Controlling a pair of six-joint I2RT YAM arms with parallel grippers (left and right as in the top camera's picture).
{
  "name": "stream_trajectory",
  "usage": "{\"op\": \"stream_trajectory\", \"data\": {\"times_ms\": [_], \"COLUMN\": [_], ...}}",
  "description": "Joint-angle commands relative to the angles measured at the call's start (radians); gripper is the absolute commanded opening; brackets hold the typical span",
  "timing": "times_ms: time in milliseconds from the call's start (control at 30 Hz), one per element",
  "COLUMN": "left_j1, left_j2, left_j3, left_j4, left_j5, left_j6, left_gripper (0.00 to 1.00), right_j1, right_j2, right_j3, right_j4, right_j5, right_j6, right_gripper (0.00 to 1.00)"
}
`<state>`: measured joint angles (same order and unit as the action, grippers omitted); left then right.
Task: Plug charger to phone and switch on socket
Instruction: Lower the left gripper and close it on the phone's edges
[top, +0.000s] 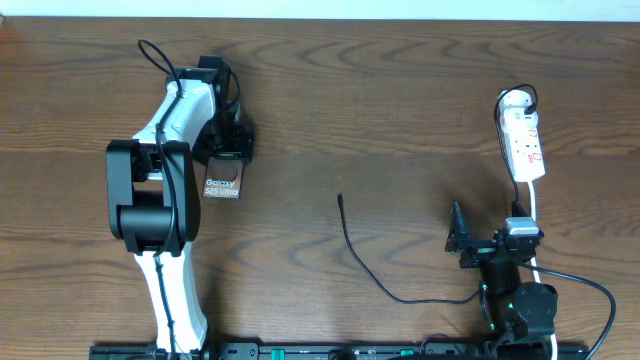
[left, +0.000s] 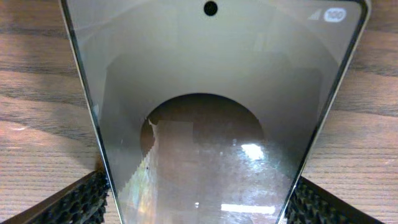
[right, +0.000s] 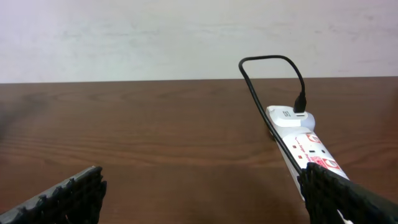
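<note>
The left pincer grips the phone between its fingers; the right pincer gapes wide, holding nothing; the socket lies just ahead, to its right; the charger tip rests well off to its left.

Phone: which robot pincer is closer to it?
Left. The left pincer grips the phone by its edges; the right pincer sits far off, open, near the socket.
</note>
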<state>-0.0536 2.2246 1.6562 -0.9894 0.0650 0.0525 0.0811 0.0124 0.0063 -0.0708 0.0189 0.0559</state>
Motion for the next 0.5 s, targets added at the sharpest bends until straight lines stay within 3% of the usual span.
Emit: {"op": "stream_trajectory", "data": {"times_ms": [0, 467], "left_j1": [0.002, 0.002], "left_j2": [0.050, 0.050], "left_j3": [-0.049, -0.049], "left_j4": [-0.007, -0.007], "left_j5": [0.054, 0.054], "left_j6": [0.007, 0.007], "left_gripper": [0.85, 0.81], "right_j1": [0.009, 0.009], "right_j2": [-0.006, -0.006], "right_j3": [-0.001, -0.001], "right_j4": [-0.004, -0.004], "right_j5": [0.005, 0.005], "right_j6": [-0.012, -0.012], "right_gripper": [0.99, 0.99]}}
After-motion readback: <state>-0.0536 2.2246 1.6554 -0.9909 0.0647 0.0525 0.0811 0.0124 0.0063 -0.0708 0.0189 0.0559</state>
